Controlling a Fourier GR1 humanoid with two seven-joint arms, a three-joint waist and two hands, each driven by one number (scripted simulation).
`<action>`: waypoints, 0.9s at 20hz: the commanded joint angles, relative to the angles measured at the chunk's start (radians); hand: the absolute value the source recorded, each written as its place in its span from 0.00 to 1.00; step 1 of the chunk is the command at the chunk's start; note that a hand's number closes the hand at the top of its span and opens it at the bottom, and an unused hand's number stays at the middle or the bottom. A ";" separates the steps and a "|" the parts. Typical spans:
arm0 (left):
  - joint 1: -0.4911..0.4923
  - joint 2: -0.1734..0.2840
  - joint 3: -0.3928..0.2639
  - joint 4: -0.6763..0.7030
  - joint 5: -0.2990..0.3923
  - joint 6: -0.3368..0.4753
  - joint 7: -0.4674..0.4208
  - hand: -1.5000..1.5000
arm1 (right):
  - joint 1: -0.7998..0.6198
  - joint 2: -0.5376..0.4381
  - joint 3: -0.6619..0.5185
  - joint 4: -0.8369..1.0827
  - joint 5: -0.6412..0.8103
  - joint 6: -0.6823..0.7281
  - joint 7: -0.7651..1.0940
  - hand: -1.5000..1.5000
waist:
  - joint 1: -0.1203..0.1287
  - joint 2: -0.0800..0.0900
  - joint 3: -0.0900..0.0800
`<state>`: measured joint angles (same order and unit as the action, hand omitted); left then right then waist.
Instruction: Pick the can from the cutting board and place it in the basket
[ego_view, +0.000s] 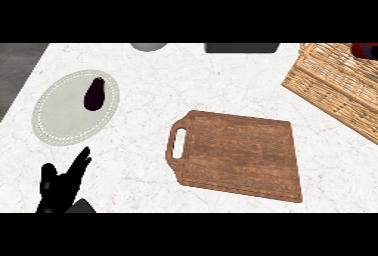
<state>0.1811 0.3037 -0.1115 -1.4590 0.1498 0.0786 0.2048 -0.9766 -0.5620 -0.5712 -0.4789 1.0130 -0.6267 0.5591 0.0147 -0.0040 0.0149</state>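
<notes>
The wooden cutting board (240, 155) lies in the middle of the counter, its handle slot to the left, and nothing stands on it. The wicker basket (332, 90) sits at the upper right, cut off by the view's edge. Inside it, at the far top right corner, a red and dark round thing (365, 50) shows, which looks like the can. My left hand (63, 185) rests at the lower left with its fingers up and open, holding nothing. My right hand does not show.
A pale round plate (63, 120) at the left carries a dark purple eggplant (94, 93). A grey round object (150, 46) and a dark flat object (241, 47) sit at the counter's far edge. A dark strip (15, 70) borders the counter's left.
</notes>
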 joint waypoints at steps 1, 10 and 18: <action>-0.058 -0.028 0.014 0.083 0.005 -0.002 0.026 0.50 | 0.010 -0.025 0.026 -0.034 -0.007 0.026 -0.010 0.00 | -0.012 0.006 -0.015; -0.028 0.006 0.029 0.022 0.022 -0.016 0.082 0.50 | 0.075 -0.041 -0.014 -0.174 -0.106 -0.038 -0.029 0.00 | -0.016 0.003 -0.015; 0.018 -0.018 0.035 0.037 0.014 -0.006 0.034 0.50 | 0.313 -0.038 -0.023 -0.531 -0.148 0.073 0.136 0.00 | -0.055 -0.009 -0.017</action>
<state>0.2153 0.3053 -0.0782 -1.4736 0.1622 0.0663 0.2080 -0.7772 -0.6059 -0.5908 -0.8554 0.8833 -0.6002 0.6375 -0.0190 -0.0167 0.0103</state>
